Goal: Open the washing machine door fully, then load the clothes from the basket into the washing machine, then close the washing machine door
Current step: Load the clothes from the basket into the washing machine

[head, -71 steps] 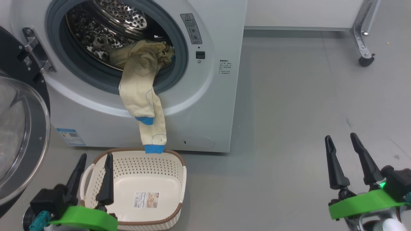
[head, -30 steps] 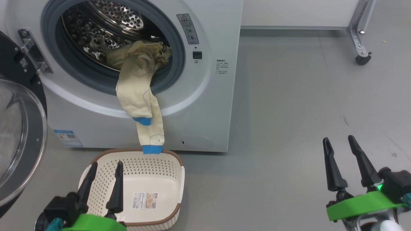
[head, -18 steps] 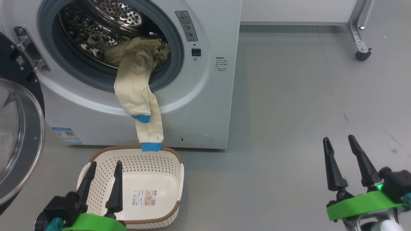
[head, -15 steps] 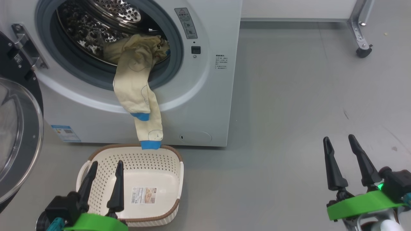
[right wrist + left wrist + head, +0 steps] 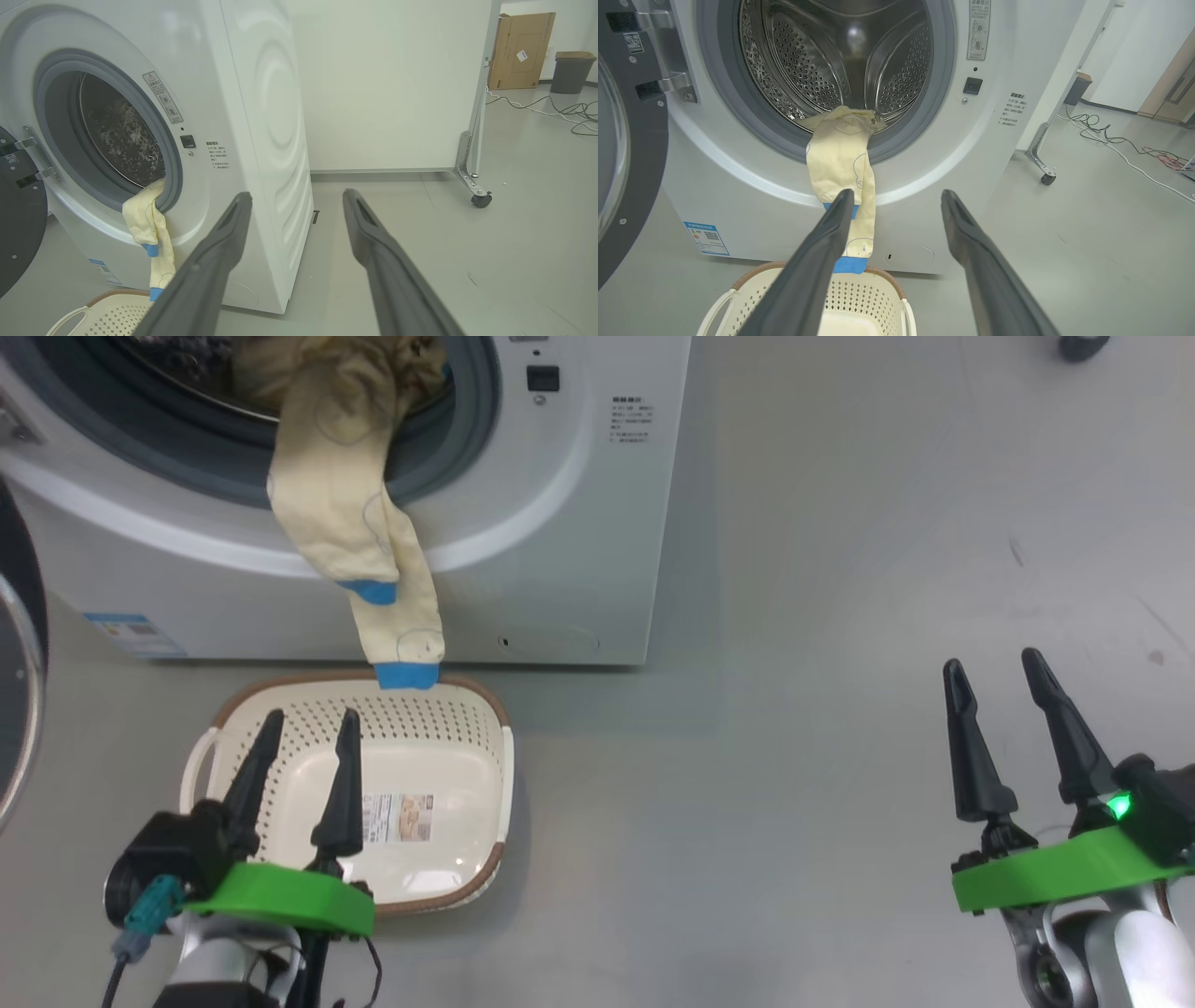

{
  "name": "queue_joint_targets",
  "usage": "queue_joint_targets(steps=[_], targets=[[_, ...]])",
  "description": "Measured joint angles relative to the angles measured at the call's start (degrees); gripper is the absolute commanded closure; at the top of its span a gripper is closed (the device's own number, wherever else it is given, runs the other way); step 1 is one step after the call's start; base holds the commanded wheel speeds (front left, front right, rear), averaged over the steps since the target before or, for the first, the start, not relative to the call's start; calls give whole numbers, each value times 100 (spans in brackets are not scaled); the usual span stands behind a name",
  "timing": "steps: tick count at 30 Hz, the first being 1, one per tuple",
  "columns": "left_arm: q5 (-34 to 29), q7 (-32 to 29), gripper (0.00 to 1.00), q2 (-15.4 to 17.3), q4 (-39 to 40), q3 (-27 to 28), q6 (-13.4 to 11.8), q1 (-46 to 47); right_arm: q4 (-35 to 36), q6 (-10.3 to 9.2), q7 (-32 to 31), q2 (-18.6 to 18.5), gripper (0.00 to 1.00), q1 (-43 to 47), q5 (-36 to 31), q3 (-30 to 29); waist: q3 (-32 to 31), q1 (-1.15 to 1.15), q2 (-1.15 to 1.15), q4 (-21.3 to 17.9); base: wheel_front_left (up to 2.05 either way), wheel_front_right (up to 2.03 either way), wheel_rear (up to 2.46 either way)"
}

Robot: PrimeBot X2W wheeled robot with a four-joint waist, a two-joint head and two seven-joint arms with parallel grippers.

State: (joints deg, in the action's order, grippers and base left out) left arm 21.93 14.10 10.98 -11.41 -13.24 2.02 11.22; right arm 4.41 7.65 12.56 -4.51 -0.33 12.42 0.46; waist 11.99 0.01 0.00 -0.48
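1. Hanging out of the big white front-loading washing machine (image 5: 579, 569), at 11 o'clock in the head view: the pale cream-yellow fabric clothes (image 5: 345, 513) with blue cuffs. The upper end lies in the perforated steel drum (image 5: 808, 70). The rest drapes over the grey rubber ring (image 5: 714, 93) and down the white front.
2. The lower blue cuff ends at the far brown rim of the small cream-white perforated plastic basket (image 5: 507, 775). Touching or just above it: cannot tell.
3. The basket stands on the grey floor (image 5: 794, 709) just in front of the machine, at 7 o'clock in the head view. The printed label (image 5: 400, 817) on its bottom is in plain sight.
4. The large round glossy black washing machine door (image 5: 644, 154), with its clear glass porthole (image 5: 609, 154), stands swung open at 9 o'clock of the drum mouth in the left wrist view.
5. Claw state, left gripper (image 5: 312, 714): the two long dark fingers (image 5: 341, 784) are spread wide with nothing between them. It is over the basket's near left part, tips toward 12 o'clock.
6. Claw state, right gripper (image 5: 990, 658): spread wide, holding nothing. It sits at 4 o'clock in the head view, above the floor, well apart from machine and basket.
7. A small blue sticker (image 5: 706, 238) sits at 7 o'clock on the machine front.
8. Right wrist view: a metal leg with a black castor (image 5: 481, 199) at 3 o'clock. A brown cardboard box (image 5: 521, 49) and a dark grey bin (image 5: 570, 70) are far back at 1 o'clock.
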Motion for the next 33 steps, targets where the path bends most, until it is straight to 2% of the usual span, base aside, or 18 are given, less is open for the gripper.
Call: queue_joint_targets(steps=[11,21,33], targets=[[325,-370,0,5,-840,248,2,1376,20,0,60,-3,0,-492,-25,133,1151,1,0,-334,0,0,0],[387,-716,0,31,-2292,398,-12,3116,0,0,165,92,0,-959,-89,278,2095,0,0,-732,0,0,0],[386,-765,0,189,-3724,610,-308,4408,-77,0,189,137,0,-1196,-89,369,2653,-1,0,-1203,0,0,0]])
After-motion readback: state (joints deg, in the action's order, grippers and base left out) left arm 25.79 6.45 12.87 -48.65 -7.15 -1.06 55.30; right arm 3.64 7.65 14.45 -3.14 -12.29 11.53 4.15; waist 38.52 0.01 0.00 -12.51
